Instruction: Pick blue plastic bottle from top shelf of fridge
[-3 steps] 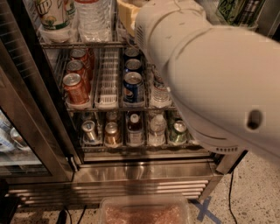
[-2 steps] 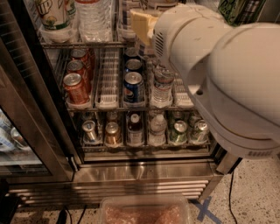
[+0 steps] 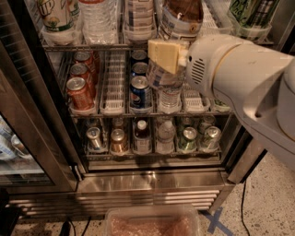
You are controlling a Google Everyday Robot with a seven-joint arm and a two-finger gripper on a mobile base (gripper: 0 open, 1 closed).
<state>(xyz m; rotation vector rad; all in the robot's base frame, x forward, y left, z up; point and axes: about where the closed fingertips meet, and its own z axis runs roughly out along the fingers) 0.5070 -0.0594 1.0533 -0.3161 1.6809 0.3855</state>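
The blue plastic bottle (image 3: 182,17), holding brownish drink with a white wrap label, stands on the top shelf (image 3: 87,46) of the fridge (image 3: 147,183), right of centre; its top is cut off by the frame. My gripper (image 3: 164,56), with a yellowish tip, sits just below and in front of that bottle, at the level of the top shelf's front edge. It covers part of a clear water bottle (image 3: 168,94) on the middle rack. My white arm (image 3: 239,78) comes in from the right.
On the top shelf stand a 7UP bottle (image 3: 57,14), a ribbed water bottle (image 3: 98,18) and another bottle (image 3: 138,18). Cans fill the lower racks (image 3: 138,92). The open glass door (image 3: 32,115) stands at left. A clear bin (image 3: 152,223) lies on the floor.
My arm has drawn back to the right, uncovering the right half of the shelves. The gripper has moved down and slightly right, from the top shelf's bottles to just under the shelf edge.
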